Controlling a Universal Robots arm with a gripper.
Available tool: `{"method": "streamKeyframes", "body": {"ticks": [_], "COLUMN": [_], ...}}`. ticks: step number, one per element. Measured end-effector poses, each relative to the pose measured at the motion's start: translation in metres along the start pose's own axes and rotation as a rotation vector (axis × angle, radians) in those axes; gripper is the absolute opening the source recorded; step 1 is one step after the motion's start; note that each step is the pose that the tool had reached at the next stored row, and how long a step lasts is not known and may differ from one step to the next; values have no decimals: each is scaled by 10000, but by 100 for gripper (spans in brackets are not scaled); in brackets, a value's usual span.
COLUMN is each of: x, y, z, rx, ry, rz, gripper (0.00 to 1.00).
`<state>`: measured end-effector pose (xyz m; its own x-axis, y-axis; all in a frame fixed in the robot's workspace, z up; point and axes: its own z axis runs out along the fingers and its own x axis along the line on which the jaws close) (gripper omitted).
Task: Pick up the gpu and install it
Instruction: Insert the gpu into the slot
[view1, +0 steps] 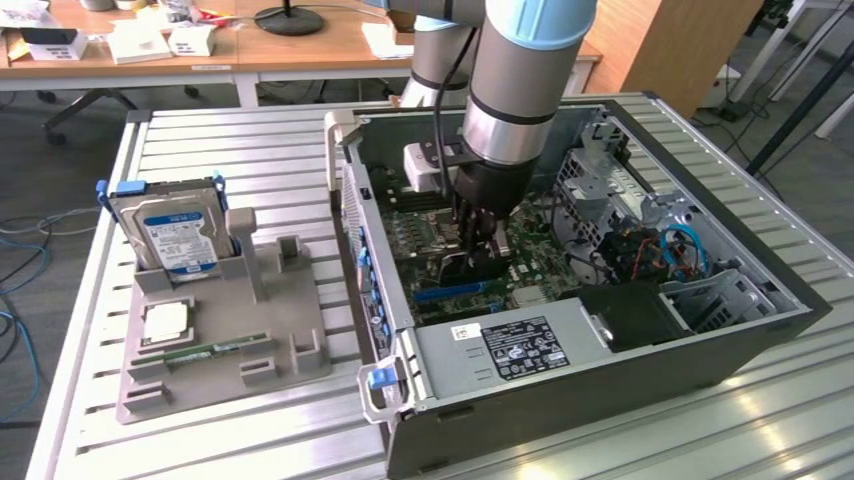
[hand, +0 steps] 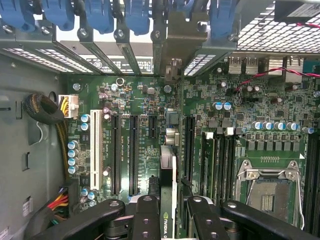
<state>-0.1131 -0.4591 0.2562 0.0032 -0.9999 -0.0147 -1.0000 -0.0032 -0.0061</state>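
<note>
**Containers.** In the exterior view, a computer case is lying open on a slatted metal table. It is holding a green motherboard, with a power supply at the six o'clock end. At nine o'clock from the case, a gray tray is sitting on the table. The tray is carrying a hard drive standing upright at its eleven o'clock corner, a processor chip lying flat below the drive, and a green memory stick lying flat at six o'clock of the chip.

**Pincer.** The gripper is standing partly closed, with its fingers pressing against the gpu from both sides. The gpu is being held on edge, upright, inside the case above the motherboard. In the wrist view it is sitting in line with the row of long black slots, beside a white slot and well apart from the processor socket. Whether its lower edge is touching a slot cannot be told.

**Arm.** The arm is entering the exterior view from twelve o'clock and reaching almost straight down, with the wrist pointing into the middle of the case.
</note>
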Motion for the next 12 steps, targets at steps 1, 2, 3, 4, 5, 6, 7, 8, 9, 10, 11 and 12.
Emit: {"method": "streamKeyframes", "body": {"ticks": [1,2,3,4,5,6,7,8,9,10,11,12], "x": [0,0,0,0,0,0,0,0,0,0,0,0], "y": [0,0,0,0,0,1,0,1,1,1,1,1], "z": [0,2,7,9,10,11,13,14,15,15,15,16], "rx": [1,2,3,2,1,0,0,1,1,1,1,1], "ry": [-1,-2,-5,-4,-1,0,-1,-1,-1,-1,-1,-1], "rz": [0,0,0,0,0,0,-1,0,0,0,0,0], "gripper": [26,26,26,26,26,26,26,26,26,26,26,26]}}
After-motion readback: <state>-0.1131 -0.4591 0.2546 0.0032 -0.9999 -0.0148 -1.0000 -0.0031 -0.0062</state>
